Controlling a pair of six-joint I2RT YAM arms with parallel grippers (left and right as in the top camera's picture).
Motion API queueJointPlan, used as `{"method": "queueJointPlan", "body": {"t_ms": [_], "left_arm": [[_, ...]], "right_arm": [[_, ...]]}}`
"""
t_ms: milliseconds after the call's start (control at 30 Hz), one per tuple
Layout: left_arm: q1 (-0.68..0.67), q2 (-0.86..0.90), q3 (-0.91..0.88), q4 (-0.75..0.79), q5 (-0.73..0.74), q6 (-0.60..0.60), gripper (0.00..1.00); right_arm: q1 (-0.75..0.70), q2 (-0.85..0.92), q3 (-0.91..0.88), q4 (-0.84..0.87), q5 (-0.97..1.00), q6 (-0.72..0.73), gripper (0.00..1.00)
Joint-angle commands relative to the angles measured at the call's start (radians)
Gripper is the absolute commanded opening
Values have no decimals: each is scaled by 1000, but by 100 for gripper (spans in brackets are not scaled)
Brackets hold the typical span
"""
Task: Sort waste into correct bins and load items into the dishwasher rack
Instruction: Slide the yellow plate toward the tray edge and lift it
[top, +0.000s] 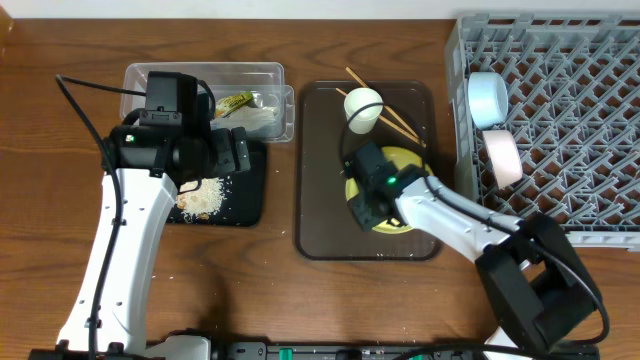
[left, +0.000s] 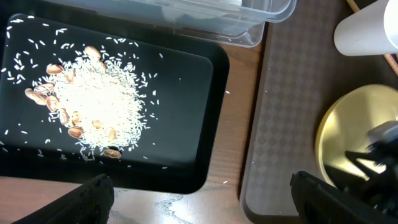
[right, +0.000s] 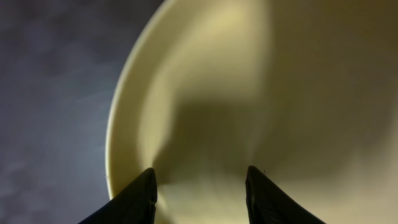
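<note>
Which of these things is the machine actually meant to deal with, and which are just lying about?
Job: yellow plate, white cup, chopsticks, snack wrapper, rice scraps, clear tub, black tray, grey rack holding the blue bowl and pink bowl.
Lying about: brown serving tray, merely carrying the plate, cup and chopsticks.

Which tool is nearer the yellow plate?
Right. The right tool hangs directly over the plate, fingers apart. The left tool is open over the black tray, off to the plate's left.
</note>
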Motion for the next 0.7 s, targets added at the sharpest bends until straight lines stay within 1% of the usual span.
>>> {"method": "queueJointPlan", "body": {"t_ms": [0,100,233,333,400,467,533,600,667], "left_arm": [[2,5,3,-3,-13,6,93],[2,5,3,-3,-13,6,93],[2,5,3,-3,-13,6,93],[2,5,3,-3,-13,6,93],[2,5,3,-3,-13,6,93],[2,5,3,-3,-13,6,93],[2,5,3,-3,-13,6,93],[2,5,3,-3,-13,6,93],[2,5,3,-3,-13,6,93]], "right_arm": [[49,9,23,-16,25,-92,46],[58,6,61,-59,52,-74,48],[24,-20,151,-151,53,14,48],[-39,-48,240,-277,72,179,51],[-85,-53,269,-350,74,269,50],[-139,-53,276,-425,74,340,48],[-173,-52,269,-474,76,366,45],[-191,-52,258,-500,79,375,44],[-195,-52,243,-525,124,427,44]]}}
